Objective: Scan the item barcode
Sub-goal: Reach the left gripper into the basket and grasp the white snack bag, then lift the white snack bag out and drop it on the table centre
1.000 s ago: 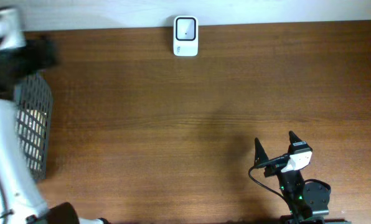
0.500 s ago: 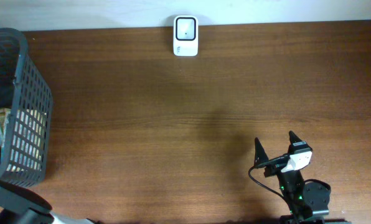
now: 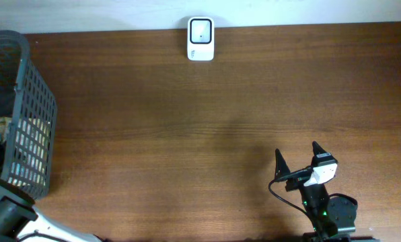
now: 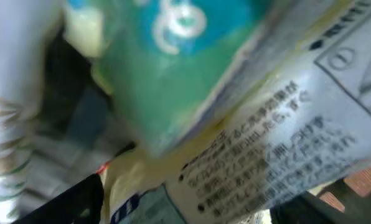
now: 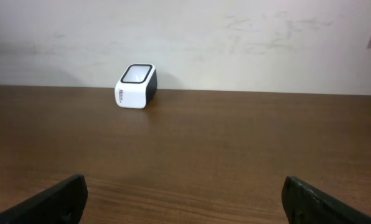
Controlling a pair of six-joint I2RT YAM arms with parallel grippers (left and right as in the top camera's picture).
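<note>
Reaching into the basket at the table's left edge, the left arm goes for stock to scan. Overhead shows only its lower link at the bottom-left corner; the left pincer is lost behind the basket wall.

The left wrist view is blurred and filled by goods pressed close to the lens: a green packet over a white wrapper with dense print. It is unclear whether these are one item or two. The item is therefore in the basket, not lifted, and no barcode can be made out.

The left pincer's opening cannot be told: dark shapes at the bottom corners of that view may be its fingers, but they are too smeared to judge the gap or any contact. No grip is confirmed.

The scanner sits at the far edge, mid-table, well apart from the basket, so it likely takes a lift and a carry across bare table to present the code.

The right pincer is parked near the front right, off the carry path, likely on standby. Its jaws are spread wide, holding nothing and touching nothing. The right wrist view looks straight across at the scanner.

Main risk: grabbing two packets at once in that clutter.
</note>
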